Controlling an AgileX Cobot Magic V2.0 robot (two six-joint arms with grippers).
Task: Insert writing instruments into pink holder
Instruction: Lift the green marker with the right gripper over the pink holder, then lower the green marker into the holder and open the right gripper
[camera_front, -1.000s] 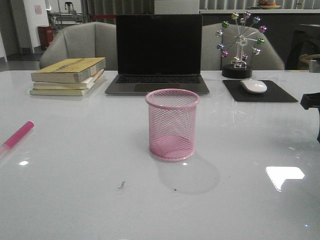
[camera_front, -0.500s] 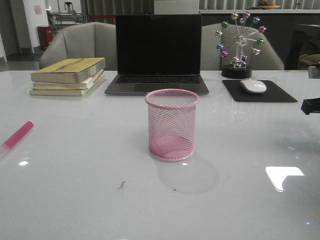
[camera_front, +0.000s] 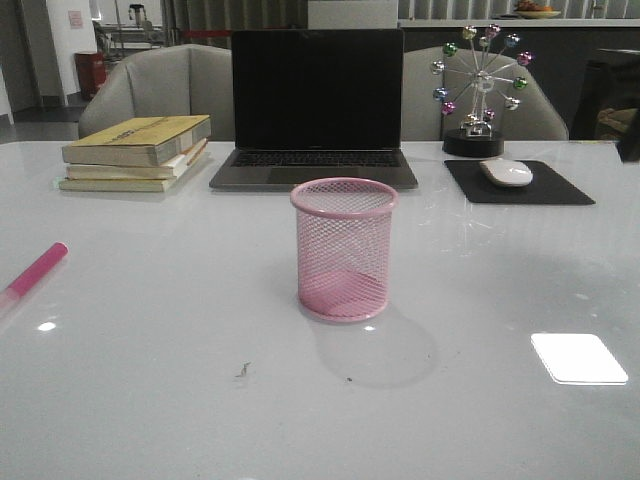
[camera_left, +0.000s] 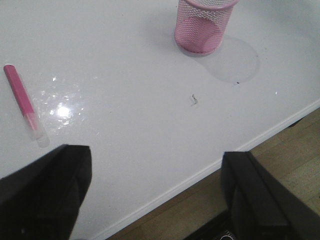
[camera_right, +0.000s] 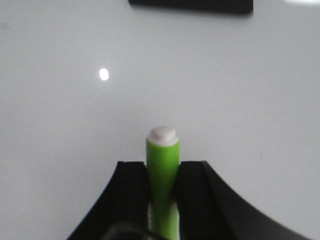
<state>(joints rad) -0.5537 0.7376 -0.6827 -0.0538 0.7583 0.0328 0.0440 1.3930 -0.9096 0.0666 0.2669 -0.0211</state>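
The pink holder (camera_front: 344, 250) stands upright and empty in the middle of the table; it also shows in the left wrist view (camera_left: 202, 27). The pink pen (camera_front: 33, 272) lies flat near the table's left edge, far from the holder. My left gripper (camera_left: 155, 200) hangs open over the table's front edge, apart from the pink pen (camera_left: 22, 102). My right gripper (camera_right: 162, 185) is shut on the lime green pen (camera_right: 162, 167), whose whitish tip sticks out past the fingers above the bare table. Neither gripper is clearly seen in the front view.
At the back stand a laptop (camera_front: 317, 100), a stack of books (camera_front: 135, 150), a ferris-wheel ornament (camera_front: 480, 90) and a mouse (camera_front: 506, 172) on a black pad (camera_front: 560, 188). The pad's edge (camera_right: 190, 5) shows beyond the green pen. The table's front edge (camera_left: 210, 167) runs under my left gripper.
The dark right gripper at the front view's right edge has left that spot, moving up and mostly out of sight. The holder and pink pen have not moved.
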